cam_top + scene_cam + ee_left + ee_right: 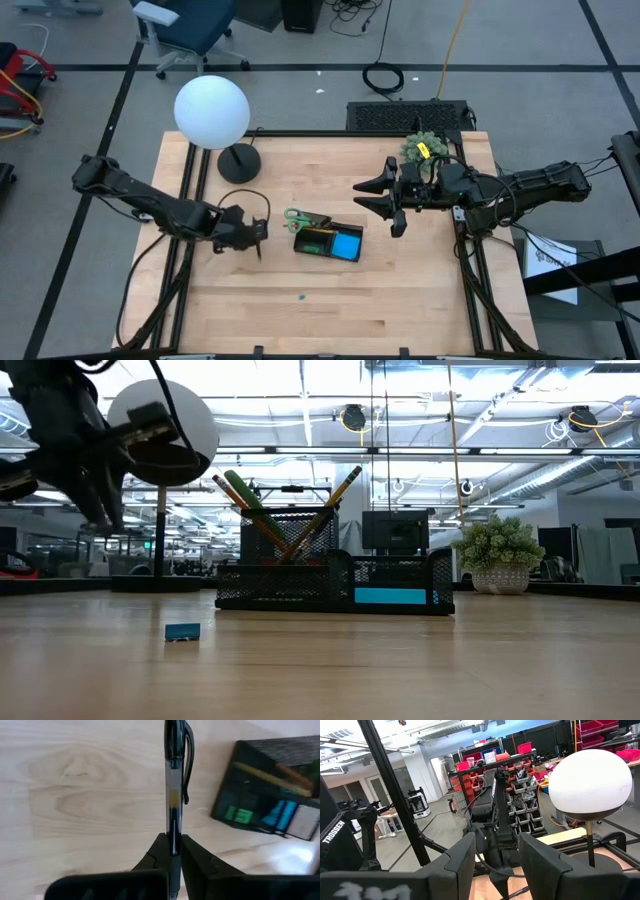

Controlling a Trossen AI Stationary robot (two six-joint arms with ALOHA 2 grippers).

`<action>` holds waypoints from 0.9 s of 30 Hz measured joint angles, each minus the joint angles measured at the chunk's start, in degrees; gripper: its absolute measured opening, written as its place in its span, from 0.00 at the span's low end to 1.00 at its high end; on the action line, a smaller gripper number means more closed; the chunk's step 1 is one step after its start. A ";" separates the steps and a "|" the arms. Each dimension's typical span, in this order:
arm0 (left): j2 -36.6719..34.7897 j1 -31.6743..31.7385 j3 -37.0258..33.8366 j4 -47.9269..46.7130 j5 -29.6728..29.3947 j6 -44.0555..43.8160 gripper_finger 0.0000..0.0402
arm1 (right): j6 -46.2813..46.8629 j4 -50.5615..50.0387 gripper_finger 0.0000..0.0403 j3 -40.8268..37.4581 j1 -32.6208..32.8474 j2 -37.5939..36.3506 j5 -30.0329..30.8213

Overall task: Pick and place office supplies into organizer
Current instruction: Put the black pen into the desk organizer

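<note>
The black mesh organizer (328, 240) stands mid-table. Pencils (300, 520) lean in its taller back section, a blue pad (347, 245) lies in a front compartment, and green-handled scissors (296, 218) are at its far left corner. A tiny eraser (182, 631) lies flat on the wood nearer the front edge. Left of the organizer, my left gripper (252, 238) is shut on a dark pen (173, 795). My right gripper (385, 198) hangs open in the air right of the organizer, holding nothing. My left gripper pinches the pen's clear barrel (173, 840) between its two fingers, toward the end opposite the clip. The pen lies across the fingers and sticks out on both sides of them, clip end (186, 765) toward the table's far side. The fingers slant down from the table's left. The pen is clear of the table.
A lamp with a white globe (211, 110) and a black round base (239, 162) stands at the far left. A green plant ball (422, 148) sits at the far right, behind my right arm. Bare wood (400, 300) lies in front of the organizer.
</note>
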 joint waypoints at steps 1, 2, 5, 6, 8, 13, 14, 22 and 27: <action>-0.79 0.00 0.01 -0.11 -0.43 0.05 0.04 | 0.01 0.02 0.35 0.00 0.00 0.00 -0.01; -1.51 0.00 0.01 -0.34 -1.01 0.19 0.05 | -0.01 0.00 0.35 0.00 0.00 0.00 -0.01; -3.72 0.00 0.02 -1.02 -2.92 0.68 0.06 | -0.01 0.00 0.35 0.00 0.00 0.00 -0.01; -4.53 0.00 0.02 -1.22 -3.70 0.96 0.06 | 0.01 -0.02 0.35 0.00 0.00 0.00 0.01; -6.26 0.00 0.02 -1.40 -5.48 1.50 0.06 | -0.01 0.02 0.35 0.00 0.00 0.00 0.01; -10.45 0.00 0.02 -1.55 -10.26 3.23 0.06 | 0.00 0.02 0.35 0.00 0.00 0.01 0.00; -11.20 0.00 0.02 -1.55 -11.19 3.81 0.06 | 0.00 0.01 0.35 0.00 0.00 0.00 0.01; -16.92 0.00 0.02 1.62 -17.97 10.23 0.06 | 0.01 0.01 0.35 0.00 0.00 0.00 0.01; -18.94 0.00 0.02 6.01 -22.40 16.50 0.06 | 0.00 0.01 0.35 0.00 0.00 0.01 0.00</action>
